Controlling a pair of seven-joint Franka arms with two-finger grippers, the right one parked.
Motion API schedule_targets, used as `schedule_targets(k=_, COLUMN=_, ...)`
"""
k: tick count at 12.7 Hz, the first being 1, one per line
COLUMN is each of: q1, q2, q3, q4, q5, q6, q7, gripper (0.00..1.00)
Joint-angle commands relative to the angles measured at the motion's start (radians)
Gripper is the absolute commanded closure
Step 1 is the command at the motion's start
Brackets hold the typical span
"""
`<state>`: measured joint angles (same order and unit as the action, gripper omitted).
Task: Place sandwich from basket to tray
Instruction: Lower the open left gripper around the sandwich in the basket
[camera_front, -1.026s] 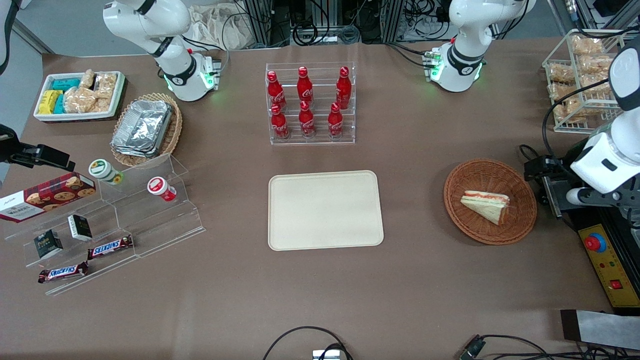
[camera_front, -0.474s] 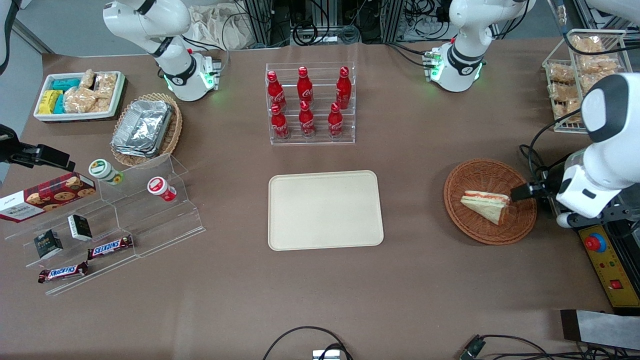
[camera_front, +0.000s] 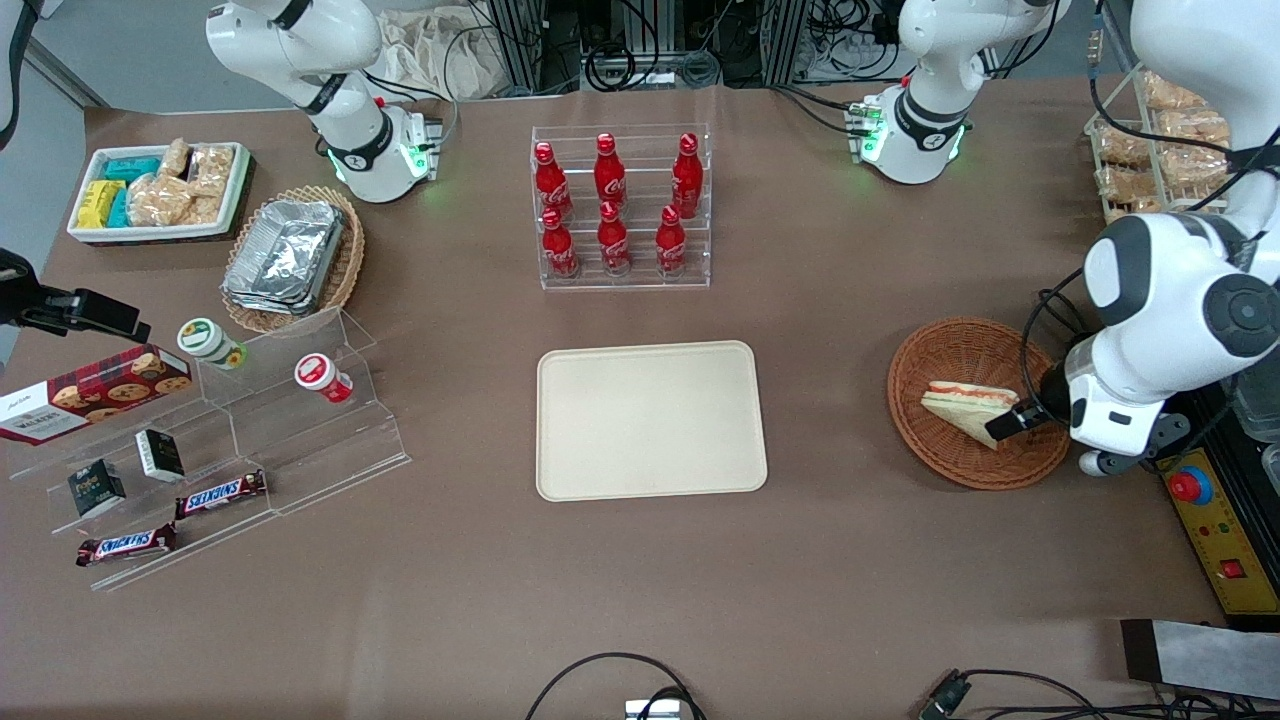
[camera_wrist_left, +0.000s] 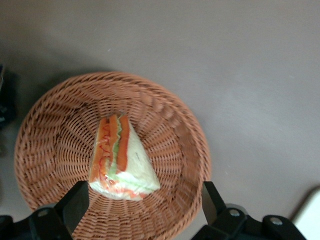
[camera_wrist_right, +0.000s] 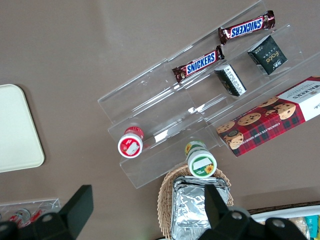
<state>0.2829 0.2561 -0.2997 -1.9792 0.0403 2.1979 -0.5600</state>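
The sandwich (camera_front: 965, 405) (camera_wrist_left: 122, 160), a wrapped white-bread wedge with red and orange layers, lies in the round reddish-brown wicker basket (camera_front: 940, 345) (camera_wrist_left: 170, 125). My left gripper (camera_front: 1015, 420) (camera_wrist_left: 145, 205) hangs open well above the basket, at the sandwich's wide end. Its two black fingers (camera_wrist_left: 77, 200) stand wide apart with nothing between them and touch nothing. The cream tray (camera_front: 650, 420) (camera_wrist_right: 15, 130) lies flat at the table's middle, a good way from the basket toward the parked arm's end.
A clear rack of red bottles (camera_front: 620, 210) stands farther from the camera than the tray. A wire rack of bagged snacks (camera_front: 1150, 150) and a yellow control box with a red button (camera_front: 1190, 487) flank the basket at the working arm's end.
The left arm has swung in from the table's edge over the basket. Its gripper now sits lower and nearer the camera, at the sandwich's end. The sandwich has not moved.
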Motion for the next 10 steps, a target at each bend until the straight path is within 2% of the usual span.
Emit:
schedule_targets(k=1, q1=0.013, q2=0.002, q3=-0.006, q4=-0.043, q5=0.0, q6=0.034, q7=-0.116, gripper=0.0)
schedule_targets(k=5, q1=0.024, q2=0.005, q3=0.036, q4=-0.082, q5=0.012, q6=0.036, q7=-0.213, gripper=0.0)
schedule_targets(k=10, q1=0.016, q2=0.074, q3=0.042, q4=-0.072, q5=0.012, q6=0.112, q7=-0.266, gripper=0.0)
